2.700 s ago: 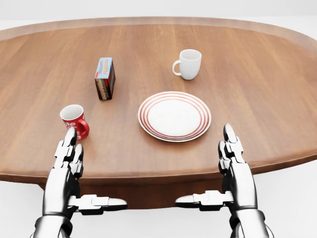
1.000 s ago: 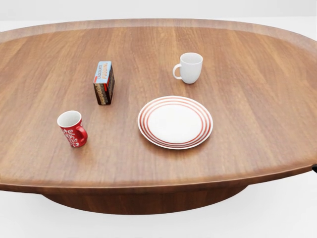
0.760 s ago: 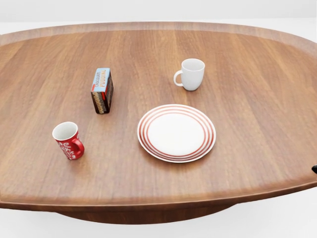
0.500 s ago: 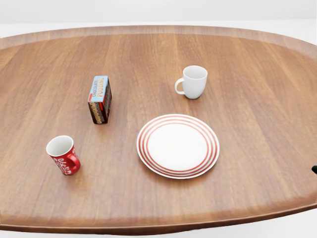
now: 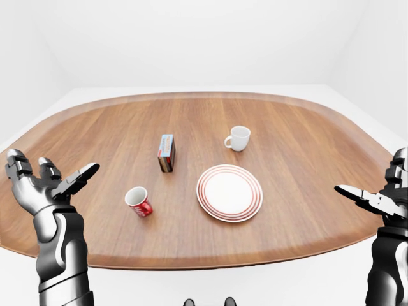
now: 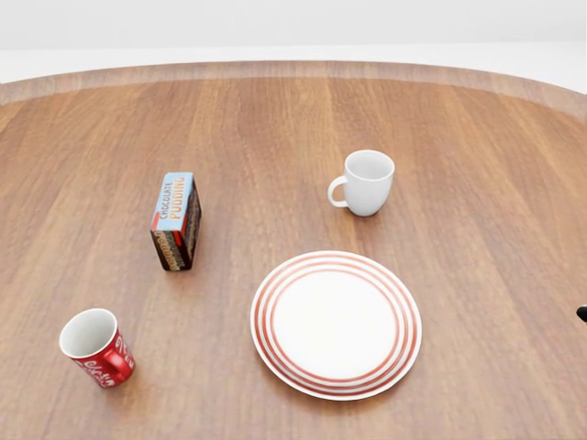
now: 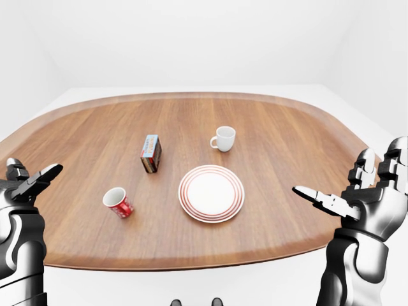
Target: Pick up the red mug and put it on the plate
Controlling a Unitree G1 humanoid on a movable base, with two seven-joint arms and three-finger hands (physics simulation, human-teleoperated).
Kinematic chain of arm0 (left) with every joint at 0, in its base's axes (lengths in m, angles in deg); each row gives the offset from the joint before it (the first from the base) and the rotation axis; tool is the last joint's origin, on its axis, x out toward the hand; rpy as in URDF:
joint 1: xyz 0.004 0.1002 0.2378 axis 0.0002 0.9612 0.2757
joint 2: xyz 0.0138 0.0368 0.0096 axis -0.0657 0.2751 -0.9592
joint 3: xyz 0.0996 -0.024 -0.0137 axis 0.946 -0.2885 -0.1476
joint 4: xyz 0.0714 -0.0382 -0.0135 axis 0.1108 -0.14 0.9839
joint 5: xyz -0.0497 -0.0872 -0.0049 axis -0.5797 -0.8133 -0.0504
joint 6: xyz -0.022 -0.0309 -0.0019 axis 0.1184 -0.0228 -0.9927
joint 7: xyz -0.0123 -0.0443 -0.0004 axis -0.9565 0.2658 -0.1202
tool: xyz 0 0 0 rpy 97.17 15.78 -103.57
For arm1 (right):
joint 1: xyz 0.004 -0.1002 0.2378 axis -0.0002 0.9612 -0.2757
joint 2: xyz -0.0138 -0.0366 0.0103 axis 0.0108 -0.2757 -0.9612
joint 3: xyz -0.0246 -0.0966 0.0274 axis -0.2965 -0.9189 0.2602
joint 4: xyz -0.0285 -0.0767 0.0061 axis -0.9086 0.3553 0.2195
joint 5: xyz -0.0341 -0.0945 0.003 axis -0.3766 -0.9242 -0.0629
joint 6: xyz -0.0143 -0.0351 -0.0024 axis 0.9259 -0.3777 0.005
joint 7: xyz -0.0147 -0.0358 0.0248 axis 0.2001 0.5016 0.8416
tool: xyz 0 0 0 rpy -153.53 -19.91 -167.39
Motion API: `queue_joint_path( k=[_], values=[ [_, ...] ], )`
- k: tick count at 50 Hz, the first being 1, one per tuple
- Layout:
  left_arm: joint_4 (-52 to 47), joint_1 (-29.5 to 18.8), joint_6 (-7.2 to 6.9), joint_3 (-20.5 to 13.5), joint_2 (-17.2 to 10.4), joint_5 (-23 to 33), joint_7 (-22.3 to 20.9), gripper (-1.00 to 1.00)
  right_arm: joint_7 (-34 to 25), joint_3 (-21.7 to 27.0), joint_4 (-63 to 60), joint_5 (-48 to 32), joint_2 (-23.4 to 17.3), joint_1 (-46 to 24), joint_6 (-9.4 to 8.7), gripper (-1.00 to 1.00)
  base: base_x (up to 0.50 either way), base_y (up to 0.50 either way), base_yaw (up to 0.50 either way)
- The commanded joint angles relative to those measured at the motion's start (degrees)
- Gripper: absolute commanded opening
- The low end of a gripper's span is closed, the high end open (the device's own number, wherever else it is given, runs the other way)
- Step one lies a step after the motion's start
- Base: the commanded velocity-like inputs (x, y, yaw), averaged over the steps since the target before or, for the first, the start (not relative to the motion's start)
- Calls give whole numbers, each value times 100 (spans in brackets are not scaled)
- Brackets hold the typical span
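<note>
A bare white room surrounds a large oval wooden tabletop, on which four items stand well apart. The red mug sits upright at the lower left of the head view, its white interior showing and white lettering on its side, untouched by either hand. The plate, white with red rings, lies flat to the mug's right, with nothing on it. Above the plate in that view stands a white mug, handle turned to the left, and a chocolate pudding box stands on edge above the red mug. In the eye views both arms are raised at the sides of the tabletop: the left hand is spread, fingers splayed and grasping nothing, off the table's left edge; the right hand is likewise released, fingers extended, off the right edge.
</note>
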Motion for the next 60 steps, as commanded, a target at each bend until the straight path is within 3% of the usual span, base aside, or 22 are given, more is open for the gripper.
queue_joint_path(
  k=[1, 27, 37, 60],
  values=[
    [19, -10, 13, -7, -2, 6, -3, 100, -5, -3, 10, -5, -2, 2, 0, 100, 33, 0, 0],
    [34, -3, 35, 5, 0, 15, 4, 100, -15, 10, 78, 9, 5, 13, 0, 100, 33, 0, 0],
    [-13, 17, 15, 1, 17, 23, 15, 100, -18, -47, 75, -110, 24, 37, 0, 100, 2, 0, 0],
    [-13, 10, -5, -16, 1, 8, 17, 100, -50, -43, 81, -136, 34, 30, 0, 100, 0, 48, 0]
  ],
)
